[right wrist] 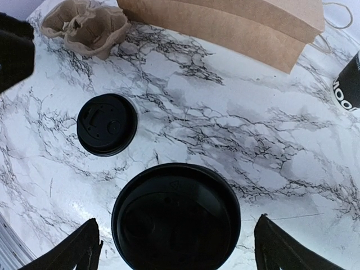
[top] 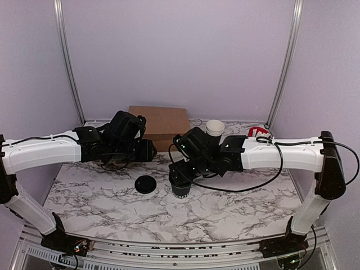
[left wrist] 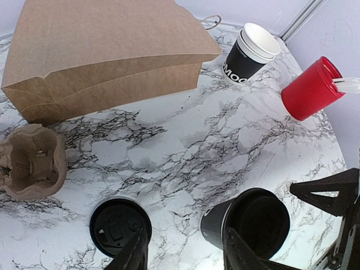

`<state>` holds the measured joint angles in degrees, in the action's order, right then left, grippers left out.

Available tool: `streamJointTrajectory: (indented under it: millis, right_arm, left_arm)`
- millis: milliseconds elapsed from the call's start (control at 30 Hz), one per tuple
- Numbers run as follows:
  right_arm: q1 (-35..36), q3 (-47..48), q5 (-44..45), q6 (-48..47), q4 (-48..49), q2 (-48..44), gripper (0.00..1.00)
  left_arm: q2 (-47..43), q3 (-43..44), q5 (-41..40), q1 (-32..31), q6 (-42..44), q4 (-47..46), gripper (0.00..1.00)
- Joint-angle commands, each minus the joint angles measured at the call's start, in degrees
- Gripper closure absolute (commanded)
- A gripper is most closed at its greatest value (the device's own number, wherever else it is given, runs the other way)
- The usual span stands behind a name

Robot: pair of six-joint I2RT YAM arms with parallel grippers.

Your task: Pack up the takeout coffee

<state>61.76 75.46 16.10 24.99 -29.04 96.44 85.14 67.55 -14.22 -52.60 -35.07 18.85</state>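
The takeout coffee cup [top: 180,190] stands upright on the marble table, black, with a black lid on top. It fills the low middle of the right wrist view [right wrist: 176,216] and shows at the lower right of the left wrist view [left wrist: 247,225]. My right gripper [top: 181,179] is open just above it, one finger [right wrist: 84,247] on each side, not touching. A separate round black lid [top: 145,184] lies flat to the cup's left [right wrist: 107,124] [left wrist: 120,226]. My left gripper [left wrist: 185,256] is open and empty, above the table between the loose lid and the cup.
A brown paper bag [top: 160,125] lies flat at the back [left wrist: 107,56]. A pulp cup carrier [left wrist: 31,163] sits left of the lid [right wrist: 87,25]. A stack of white-rimmed black cups [left wrist: 250,53] and a red cylinder of white sticks [left wrist: 309,87] stand at the back right.
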Motion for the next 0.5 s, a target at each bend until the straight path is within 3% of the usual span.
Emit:
streamJointTrajectory:
  millis: [0,467]
  right_arm:
    - [1.3,4.7,2.4,-1.6,-4.2,3.4,0.08]
    - [1.6,7.3,4.8,-1.2,-6.9,7.0,0.10]
  left_arm:
    - [-3.0,-1.5,-1.3,1.2,0.7,2.2,0.53]
    - [-3.4,-2.1,-0.1,2.0,1.0,2.3,0.53]
